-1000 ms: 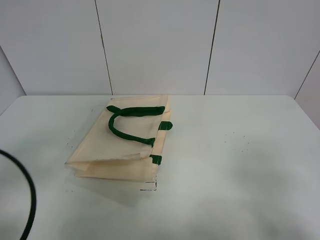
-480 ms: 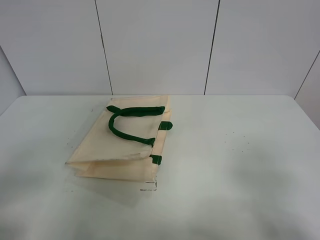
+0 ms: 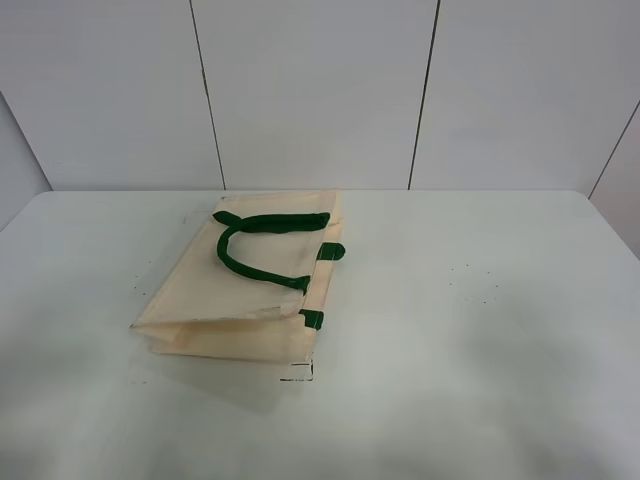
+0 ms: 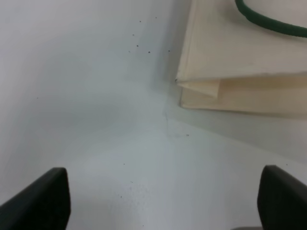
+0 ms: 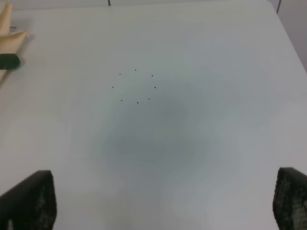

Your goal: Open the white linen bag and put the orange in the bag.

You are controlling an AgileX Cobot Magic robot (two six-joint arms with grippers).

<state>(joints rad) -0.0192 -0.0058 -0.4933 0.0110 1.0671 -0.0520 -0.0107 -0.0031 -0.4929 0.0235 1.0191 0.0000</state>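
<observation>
The white linen bag (image 3: 230, 285) lies flat and folded on the table, left of centre, with its dark green handles (image 3: 262, 245) on top. Its corner also shows in the left wrist view (image 4: 240, 62) and its edge with a green tab (image 5: 8, 61) in the right wrist view. The orange is not in any view. My left gripper (image 4: 160, 201) is open and empty over bare table just off the bag's near-left corner. My right gripper (image 5: 160, 201) is open and empty over the table to the right of the bag. Neither gripper shows in the exterior high view.
The white table (image 3: 480, 330) is ringed by white wall panels at the back. Small dark specks (image 5: 136, 87) dot its surface right of the bag. A small black mark (image 3: 298, 372) sits by the bag's near corner.
A black cable that curved through the lower left of the exterior high view one second ago has left the view. The bag has not moved.
</observation>
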